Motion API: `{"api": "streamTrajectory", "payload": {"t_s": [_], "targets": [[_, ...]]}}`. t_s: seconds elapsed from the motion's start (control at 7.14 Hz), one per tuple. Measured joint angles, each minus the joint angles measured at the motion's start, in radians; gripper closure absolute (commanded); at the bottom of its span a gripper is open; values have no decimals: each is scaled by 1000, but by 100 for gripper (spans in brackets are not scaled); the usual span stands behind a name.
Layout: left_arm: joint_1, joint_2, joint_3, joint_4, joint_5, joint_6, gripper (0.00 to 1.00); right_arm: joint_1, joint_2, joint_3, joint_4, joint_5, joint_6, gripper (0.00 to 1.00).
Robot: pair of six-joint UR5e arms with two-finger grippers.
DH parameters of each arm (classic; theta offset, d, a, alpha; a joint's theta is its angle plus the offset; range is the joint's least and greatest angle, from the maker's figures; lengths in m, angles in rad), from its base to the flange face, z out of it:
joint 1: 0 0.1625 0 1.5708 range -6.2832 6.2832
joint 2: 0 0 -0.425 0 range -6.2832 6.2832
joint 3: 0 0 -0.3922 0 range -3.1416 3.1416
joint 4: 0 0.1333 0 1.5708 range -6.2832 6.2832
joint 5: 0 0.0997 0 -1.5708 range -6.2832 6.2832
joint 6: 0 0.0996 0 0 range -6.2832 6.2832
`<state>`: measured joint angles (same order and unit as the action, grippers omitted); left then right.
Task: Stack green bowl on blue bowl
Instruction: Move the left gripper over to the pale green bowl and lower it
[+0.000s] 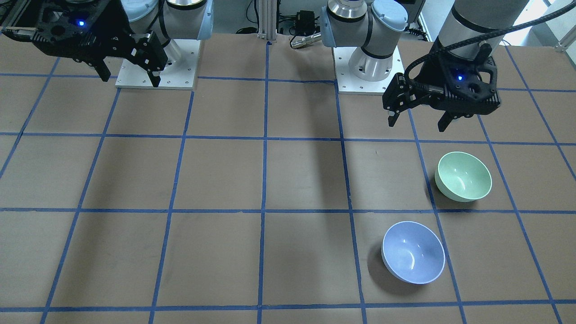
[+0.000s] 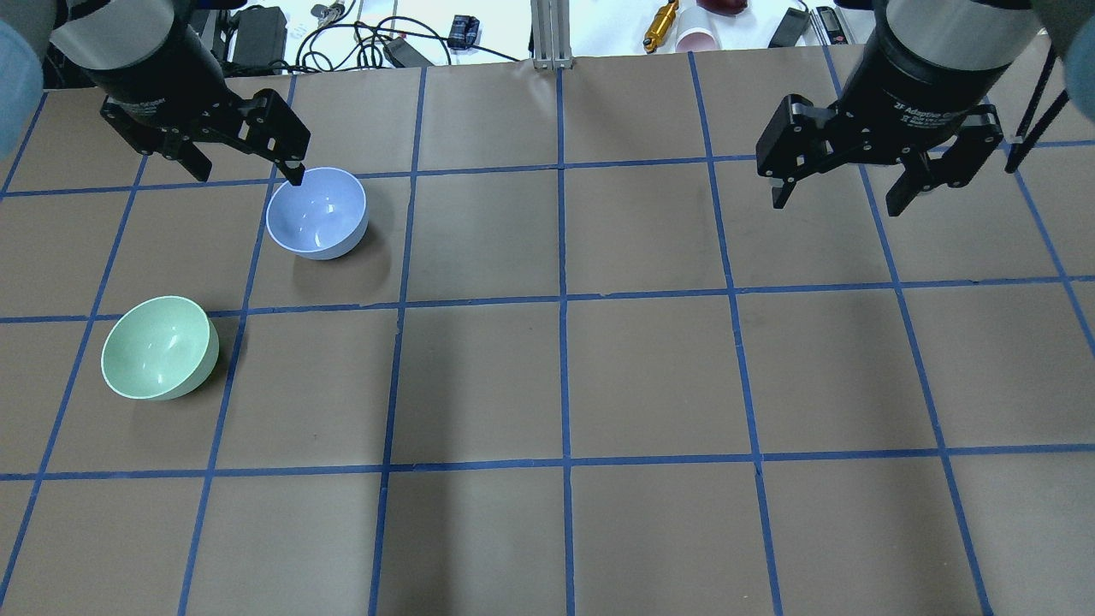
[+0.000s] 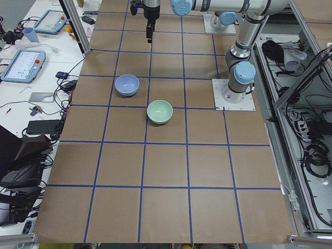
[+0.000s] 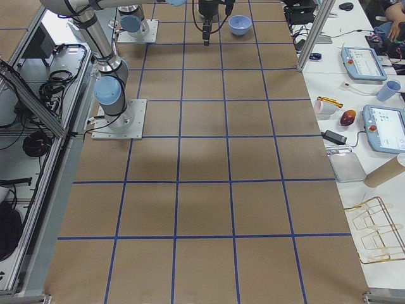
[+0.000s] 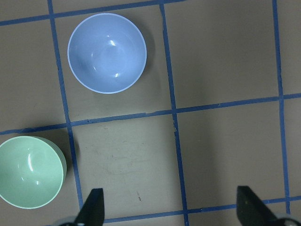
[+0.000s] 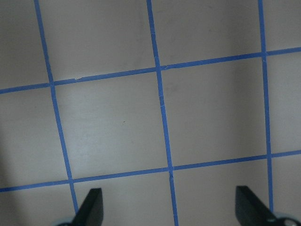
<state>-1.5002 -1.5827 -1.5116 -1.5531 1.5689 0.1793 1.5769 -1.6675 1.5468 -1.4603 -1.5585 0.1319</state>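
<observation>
The green bowl [image 2: 158, 346] stands upright on the brown table on my left side. It also shows in the front view [image 1: 463, 176], the left side view [image 3: 159, 111] and the left wrist view [image 5: 29, 172]. The blue bowl [image 2: 316, 212] stands upright about one grid square farther out, apart from the green bowl; it also shows in the front view [image 1: 413, 252] and the left wrist view [image 5: 107, 52]. My left gripper [image 2: 250, 175] hangs open and empty, high above the table near both bowls [image 1: 417, 125]. My right gripper [image 2: 837, 205] is open and empty, far off on the other side.
Blue tape lines [image 2: 561, 299] divide the table into squares. The two arm base plates [image 1: 156, 63] [image 1: 369, 72] sit at the robot's edge. Cables, a cup and tools [image 2: 693, 34] lie beyond the far edge.
</observation>
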Motion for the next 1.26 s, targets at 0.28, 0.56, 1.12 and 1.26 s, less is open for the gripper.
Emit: {"api": "streamTrajectory", "payload": {"t_s": [0.28, 0.56, 1.12, 1.26], "targets": [[31, 4, -1, -7, 4, 12, 0, 0, 0, 0, 0, 0, 0, 0], [169, -9, -11, -11, 2, 48, 0, 0, 0, 0, 1, 0, 0, 0], [420, -76, -34, 8, 1, 285, 2, 0, 0, 0, 0, 0, 0, 0], [459, -109, -49, 36, 1, 348, 0, 0, 0, 0, 0, 0, 0, 0]]}}
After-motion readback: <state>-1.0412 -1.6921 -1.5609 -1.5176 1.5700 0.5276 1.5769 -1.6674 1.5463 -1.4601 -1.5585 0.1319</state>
